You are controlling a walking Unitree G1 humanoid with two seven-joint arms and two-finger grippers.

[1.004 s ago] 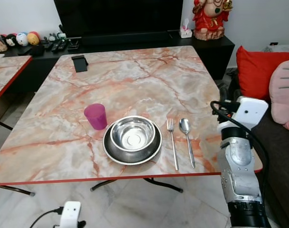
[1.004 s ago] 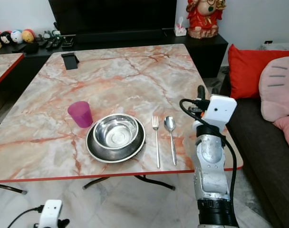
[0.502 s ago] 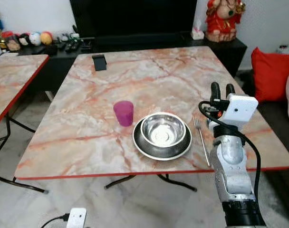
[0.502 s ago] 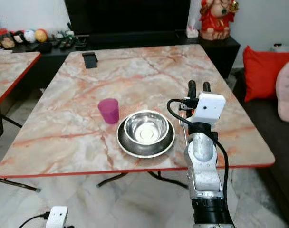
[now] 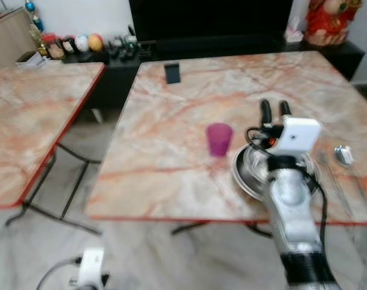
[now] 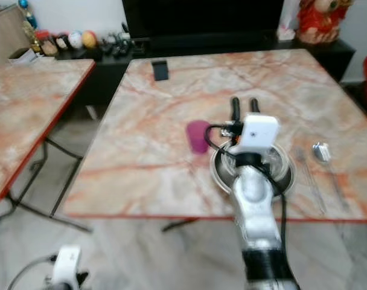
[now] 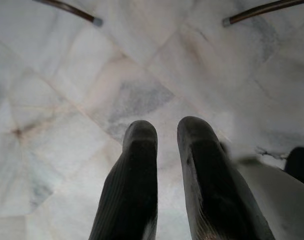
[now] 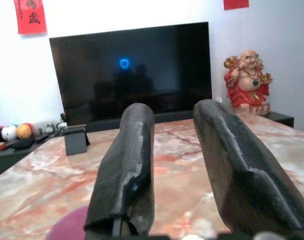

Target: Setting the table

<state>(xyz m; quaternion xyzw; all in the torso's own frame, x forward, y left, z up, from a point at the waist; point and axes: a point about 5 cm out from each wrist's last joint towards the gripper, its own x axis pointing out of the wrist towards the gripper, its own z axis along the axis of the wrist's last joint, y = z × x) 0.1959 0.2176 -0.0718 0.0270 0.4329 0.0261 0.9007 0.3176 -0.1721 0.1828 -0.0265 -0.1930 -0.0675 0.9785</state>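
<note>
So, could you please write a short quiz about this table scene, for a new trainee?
1. True or false: the translucent purple plastic cup lies tipped over on the orange-veined marble table.
2. What does the shiny steel bowl sit on?
A. a dark round plate
B. a folded cloth
C. the floor
3. Fill in: the raised right hand holds its two black fingers ____, with nothing between them.

Key
1. False: the cup stands upright, on the robot's left of the bowl.
2. A: the dark round plate.
3. Open. It hovers over the table beyond the bowl; the left hand hangs over the pale tiled floor.
</note>
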